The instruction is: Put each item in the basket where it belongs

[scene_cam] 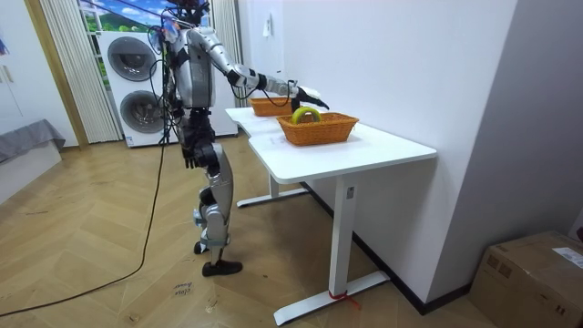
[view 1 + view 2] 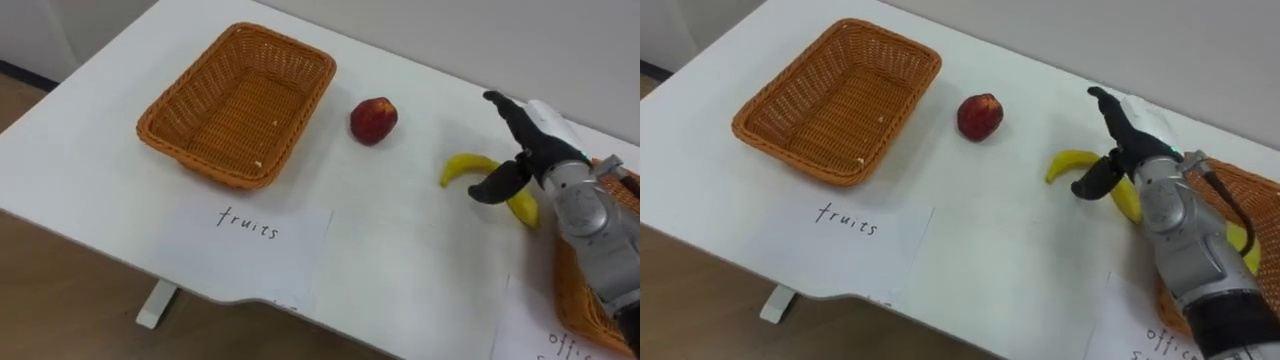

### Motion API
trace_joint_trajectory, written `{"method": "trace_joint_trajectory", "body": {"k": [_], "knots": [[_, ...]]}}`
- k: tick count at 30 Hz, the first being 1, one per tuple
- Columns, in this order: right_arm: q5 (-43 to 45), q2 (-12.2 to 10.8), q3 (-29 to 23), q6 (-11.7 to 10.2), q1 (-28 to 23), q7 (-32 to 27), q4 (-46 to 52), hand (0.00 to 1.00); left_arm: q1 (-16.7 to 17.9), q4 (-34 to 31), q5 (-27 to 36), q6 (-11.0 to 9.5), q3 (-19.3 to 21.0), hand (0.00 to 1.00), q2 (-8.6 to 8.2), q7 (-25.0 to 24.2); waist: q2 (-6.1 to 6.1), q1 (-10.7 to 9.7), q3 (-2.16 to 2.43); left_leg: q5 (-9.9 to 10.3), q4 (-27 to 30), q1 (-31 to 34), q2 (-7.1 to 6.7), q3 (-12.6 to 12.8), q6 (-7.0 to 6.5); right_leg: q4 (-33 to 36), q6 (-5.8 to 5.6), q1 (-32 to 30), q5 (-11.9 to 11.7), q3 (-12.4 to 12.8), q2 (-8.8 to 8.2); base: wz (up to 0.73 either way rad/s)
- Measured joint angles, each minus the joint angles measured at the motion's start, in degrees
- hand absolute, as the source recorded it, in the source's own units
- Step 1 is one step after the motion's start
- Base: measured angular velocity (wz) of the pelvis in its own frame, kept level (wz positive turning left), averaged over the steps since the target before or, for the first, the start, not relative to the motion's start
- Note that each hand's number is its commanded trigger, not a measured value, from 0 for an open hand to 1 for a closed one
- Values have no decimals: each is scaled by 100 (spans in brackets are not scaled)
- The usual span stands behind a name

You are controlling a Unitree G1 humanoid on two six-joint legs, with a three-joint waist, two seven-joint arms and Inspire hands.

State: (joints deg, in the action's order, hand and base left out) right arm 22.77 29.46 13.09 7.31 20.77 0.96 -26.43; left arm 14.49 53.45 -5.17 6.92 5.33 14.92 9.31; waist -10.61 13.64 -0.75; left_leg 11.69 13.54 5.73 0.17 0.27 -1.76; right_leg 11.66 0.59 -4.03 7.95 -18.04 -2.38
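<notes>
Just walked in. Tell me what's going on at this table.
The robot stands at a white table with its right arm stretched out. Its right hand is open just over a banana lying on the tabletop, with the fingers not closed on it. A red fruit sits between the banana and an empty wicker basket on the robot's left. A second basket on its right holds something yellow-green. The left hand hangs by its hip.

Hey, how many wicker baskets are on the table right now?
2. The left basket sits behind the fruits label; the right basket is at the table's right end, partly covered by the robot's arm.
</notes>
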Motion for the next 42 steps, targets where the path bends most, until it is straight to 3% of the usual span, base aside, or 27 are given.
{"method": "trace_joint_trajectory", "body": {"k": [8, 16, 29, 42], "knots": [[-20, 7, 397, -52, 356, -253, -400, 0, -241, 77, 142, -17, -342, 0, 93, 15, -43, 55, -31, -8, 25, 208, 1, -50, 7, -5, 8, -165, -5, -103, -4, 5], [55, 34, 444, -28, 620, -447, -596, 0, -305, 84, 218, -60, -354, 0, 187, 15, -66, 80, -33, -10, 101, 381, 0, -53, 9, -4, 15, -328, -12, -124, -3, 0], [53, 61, 608, 33, 706, -440, -743, 0, -325, 52, 218, 27, -353, 0, 188, 26, -53, 84, -41, -9, 192, 501, 4, -59, 11, -2, 54, -365, -46, -171, 1, 0], [52, 65, 600, 214, 699, 340, -898, 0, -382, 147, 173, 188, -348, 0, 187, 22, -56, 53, -29, -67, 241, 564, -3, -139, 35, 8, 91, -371, -87, -277, -4, 2]]}}
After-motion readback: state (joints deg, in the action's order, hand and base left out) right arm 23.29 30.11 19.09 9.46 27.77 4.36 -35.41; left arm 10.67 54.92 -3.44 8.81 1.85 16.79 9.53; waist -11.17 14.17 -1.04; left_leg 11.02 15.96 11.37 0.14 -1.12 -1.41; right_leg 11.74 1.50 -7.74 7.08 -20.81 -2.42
